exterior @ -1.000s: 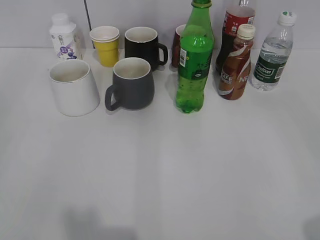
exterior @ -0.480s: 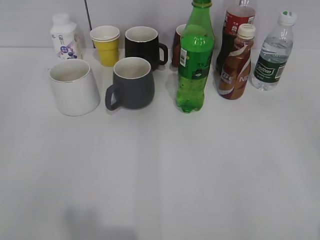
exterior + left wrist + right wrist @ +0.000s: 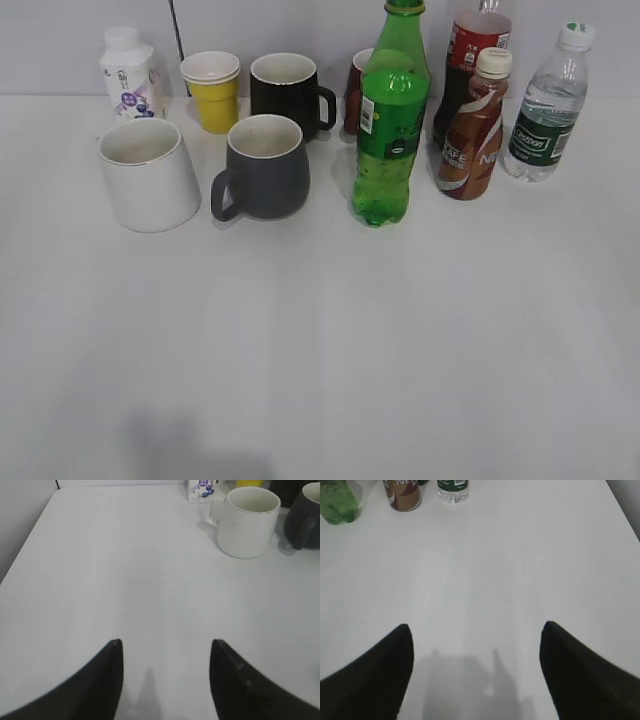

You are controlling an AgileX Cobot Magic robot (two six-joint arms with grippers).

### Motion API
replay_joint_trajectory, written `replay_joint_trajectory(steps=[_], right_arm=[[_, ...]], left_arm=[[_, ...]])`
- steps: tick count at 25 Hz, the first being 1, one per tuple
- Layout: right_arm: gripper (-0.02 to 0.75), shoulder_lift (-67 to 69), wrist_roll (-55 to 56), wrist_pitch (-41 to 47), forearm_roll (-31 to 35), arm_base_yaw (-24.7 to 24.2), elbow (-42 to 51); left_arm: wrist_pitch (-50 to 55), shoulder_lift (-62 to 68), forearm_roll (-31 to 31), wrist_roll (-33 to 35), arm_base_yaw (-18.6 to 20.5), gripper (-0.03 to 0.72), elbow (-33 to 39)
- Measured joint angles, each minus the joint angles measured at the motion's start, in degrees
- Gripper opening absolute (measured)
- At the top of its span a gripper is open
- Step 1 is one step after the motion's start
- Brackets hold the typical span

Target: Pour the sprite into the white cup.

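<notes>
The sprite (image 3: pixel 390 120), a tall green bottle without a cap, stands upright at the back middle of the table; its base shows in the right wrist view (image 3: pixel 337 502). The white cup (image 3: pixel 148 175) stands upright and empty at the back left, and shows in the left wrist view (image 3: pixel 248 521) with its handle to the left. My left gripper (image 3: pixel 165 647) is open and empty over bare table, well short of the cup. My right gripper (image 3: pixel 476 630) is open and empty over bare table, well short of the bottles. Neither gripper shows in the exterior view.
A dark grey mug (image 3: pixel 262 167) stands between cup and sprite. Behind are a yellow paper cup (image 3: pixel 212 92), a black mug (image 3: pixel 287 90) and a small white bottle (image 3: pixel 128 72). A brown coffee bottle (image 3: pixel 472 128), a cola bottle (image 3: pixel 470 50) and a water bottle (image 3: pixel 545 110) stand right of the sprite.
The dark shadow at the lower right edge of the exterior view is gone. The objects have not moved.
</notes>
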Motion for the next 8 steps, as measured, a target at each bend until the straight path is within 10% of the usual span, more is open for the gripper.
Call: replay_joint_trajectory(steps=[8], right_arm=[[0.588,0.0,0.0,0.0,0.0,0.0,0.0]], left_arm=[[0.0,0.0,0.0,0.0,0.0,0.413,0.0]])
